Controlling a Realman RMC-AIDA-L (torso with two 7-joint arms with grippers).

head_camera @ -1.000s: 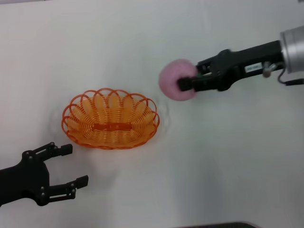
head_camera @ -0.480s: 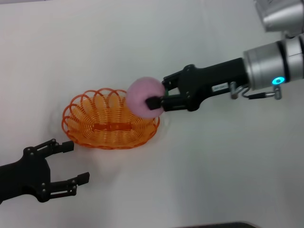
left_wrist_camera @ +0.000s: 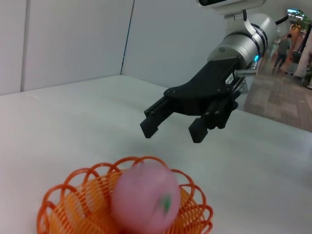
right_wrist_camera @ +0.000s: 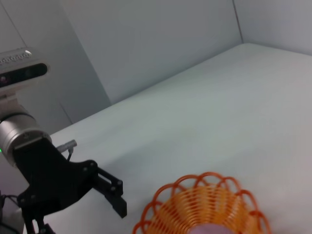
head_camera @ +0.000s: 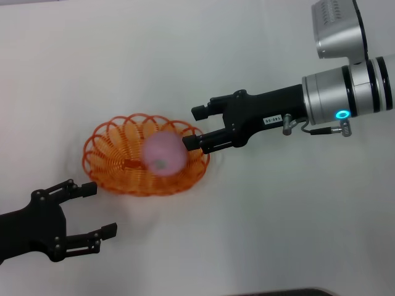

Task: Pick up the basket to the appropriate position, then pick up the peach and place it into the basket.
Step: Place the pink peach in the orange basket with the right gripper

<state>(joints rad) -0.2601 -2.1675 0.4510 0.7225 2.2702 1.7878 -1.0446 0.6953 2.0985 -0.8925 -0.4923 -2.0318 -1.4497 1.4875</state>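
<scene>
Two pincers of mine show around the basket (head_camera: pixel 146 161), which I take as my landmark on the white table (head_camera: pixel 278 216). Starting on the left, my left gripper (head_camera: pixel 92 213) hangs low beside the basket's near-left end, clear of the rim, its black fingers (head_camera: pixel 81 190) spread wide and empty. Next comes the basket itself, orange and oval, resting flat. Inside it sits the peach (head_camera: pixel 163 154), toward the basket's right half, pink with its small green mark facing up; it looks blurred. Farther right, my right gripper (head_camera: pixel 195 128) hovers just at the basket's right rim, its fingers parted and holding nothing, with the peach free of them. From my left wrist I see that same gripper (left_wrist_camera: pixel 171 130) raised above the basket's far side, over the peach (left_wrist_camera: pixel 145 199).
</scene>
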